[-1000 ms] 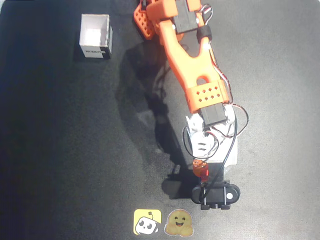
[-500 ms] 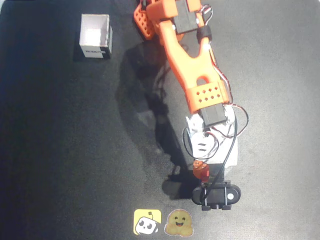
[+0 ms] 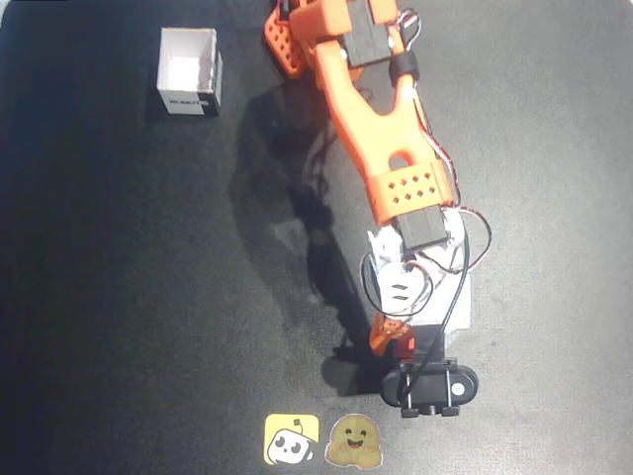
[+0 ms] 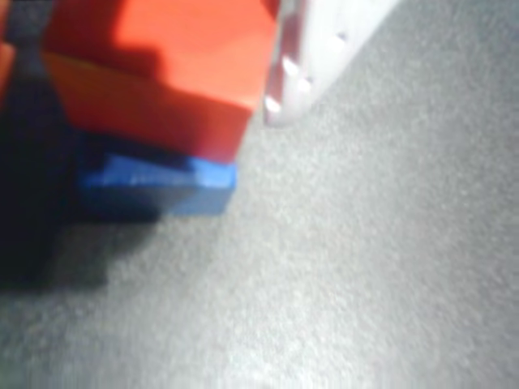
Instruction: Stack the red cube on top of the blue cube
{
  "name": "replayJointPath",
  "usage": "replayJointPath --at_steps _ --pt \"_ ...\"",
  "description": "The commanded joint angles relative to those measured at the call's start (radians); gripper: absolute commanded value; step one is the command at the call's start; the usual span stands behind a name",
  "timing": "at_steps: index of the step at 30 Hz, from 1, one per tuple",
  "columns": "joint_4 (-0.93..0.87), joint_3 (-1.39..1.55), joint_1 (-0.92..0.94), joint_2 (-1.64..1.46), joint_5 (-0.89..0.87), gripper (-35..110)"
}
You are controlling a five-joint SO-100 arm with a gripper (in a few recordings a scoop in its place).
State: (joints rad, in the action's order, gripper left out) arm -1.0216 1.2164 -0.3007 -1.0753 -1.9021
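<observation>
Overhead view: wide black table (image 3: 119, 297), crossed from the top edge down to the lower middle by the orange arm (image 3: 381, 148), stretched far out so as to reach the stacking spot. Well apart at upper left, an open white box (image 3: 188, 71), no part of the job. Near the bottom edge, two small stickers (image 3: 291, 438), just beyond the black camera mount (image 3: 428, 386) on the wrist.

Under the wrist, the gripper (image 3: 396, 338), opened around the red cube (image 3: 406, 343), seen here as a small red patch beside an orange jaw.

Wrist view, closer: red cube (image 4: 162, 73) with a white finger (image 4: 312, 65) near its right face, dark on its left side. Directly beneath, the blue cube (image 4: 162, 182), flat on the table, mostly in shadow. Blue jutting out from under red towards the camera. Red placed mostly over blue, presumably for a level set-down, so as not to slide off.

Against the picture half a second back: wrist at the same height, red patch smaller, more of the orange jaw showing beside it. Box and stickers unmoved.

Judged as the last stretch of the placing, release already made.
</observation>
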Motion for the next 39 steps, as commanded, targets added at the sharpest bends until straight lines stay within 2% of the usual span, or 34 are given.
replayJointPath --at_steps 1,17,24,26,39 --pt "0.040 -0.031 0.003 -0.035 0.017 26" --pt "0.176 0.040 0.041 -0.239 0.143 25" --pt "0.210 0.425 0.078 -0.644 0.170 19" --pt "0.216 0.548 0.109 -0.773 0.172 1" --pt "0.209 1.123 0.221 -1.396 0.316 0"
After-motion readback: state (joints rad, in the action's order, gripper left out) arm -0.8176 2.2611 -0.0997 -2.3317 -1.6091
